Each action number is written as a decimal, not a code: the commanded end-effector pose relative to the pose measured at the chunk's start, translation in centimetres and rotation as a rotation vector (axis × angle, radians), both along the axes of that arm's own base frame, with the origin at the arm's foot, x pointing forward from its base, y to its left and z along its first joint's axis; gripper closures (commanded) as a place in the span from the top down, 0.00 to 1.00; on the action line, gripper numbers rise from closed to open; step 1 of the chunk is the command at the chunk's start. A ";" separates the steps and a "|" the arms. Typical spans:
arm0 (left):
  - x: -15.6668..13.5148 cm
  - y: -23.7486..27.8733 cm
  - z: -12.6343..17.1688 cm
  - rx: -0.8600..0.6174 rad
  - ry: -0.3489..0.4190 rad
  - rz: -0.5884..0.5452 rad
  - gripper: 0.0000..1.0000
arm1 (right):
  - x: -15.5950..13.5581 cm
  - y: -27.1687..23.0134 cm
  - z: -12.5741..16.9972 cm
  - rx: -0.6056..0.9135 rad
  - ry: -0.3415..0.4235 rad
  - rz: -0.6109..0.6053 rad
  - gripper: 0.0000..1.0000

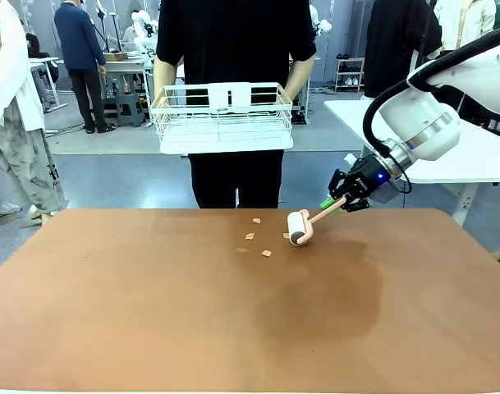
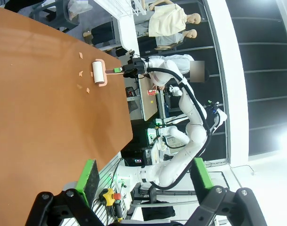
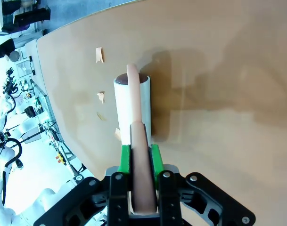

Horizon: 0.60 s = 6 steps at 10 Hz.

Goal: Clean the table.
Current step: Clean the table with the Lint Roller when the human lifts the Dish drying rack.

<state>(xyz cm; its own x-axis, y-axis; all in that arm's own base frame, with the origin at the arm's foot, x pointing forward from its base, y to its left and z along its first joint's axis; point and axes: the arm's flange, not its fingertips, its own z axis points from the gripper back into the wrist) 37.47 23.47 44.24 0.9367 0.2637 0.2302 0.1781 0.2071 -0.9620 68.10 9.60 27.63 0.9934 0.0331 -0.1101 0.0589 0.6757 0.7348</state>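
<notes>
Table (image 1: 151, 328) open from 3 round to 9 o'clock. Obstructions near 12 to 1: lint roller (image 1: 300, 227), scraps (image 1: 250, 236) just left of it, seemingly four. Wire rack (image 1: 222, 115) held beyond far edge.

This is a robotics lab in a big open hall. A white robot arm (image 1: 426, 123) reaches over a wide reddish-brown surface (image 1: 151, 312), and a yellow box with a red stop button (image 2: 111, 194) sits just off the surface's edge, among cables and gear. Around it are a bare grey floor (image 1: 110, 176), a white-topped table (image 1: 479, 156), a cluttered workbench (image 1: 128, 64) farther back, and people (image 1: 79, 57) standing about between the stations.
</notes>
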 end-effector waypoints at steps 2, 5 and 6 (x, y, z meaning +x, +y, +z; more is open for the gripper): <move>-0.2 0.2 0.1 0.002 -0.002 0.003 1.00 | -0.2 3.0 -3.7 -0.069 0.049 0.017 0.21; -0.2 0.2 0.1 0.002 -0.002 0.003 1.00 | 0.4 6.3 -6.0 -0.051 0.087 0.046 0.21; -0.2 0.2 0.1 0.002 -0.002 0.003 1.00 | 0.5 7.5 -6.4 -0.043 0.088 0.057 0.21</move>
<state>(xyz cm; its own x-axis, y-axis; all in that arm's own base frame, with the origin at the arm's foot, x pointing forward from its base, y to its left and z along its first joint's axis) 37.47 23.47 44.24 0.9368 0.2635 0.2302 0.1781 0.2071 -0.9620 68.83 15.57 25.95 0.9872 0.0627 -0.1469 0.0745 0.6326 0.7709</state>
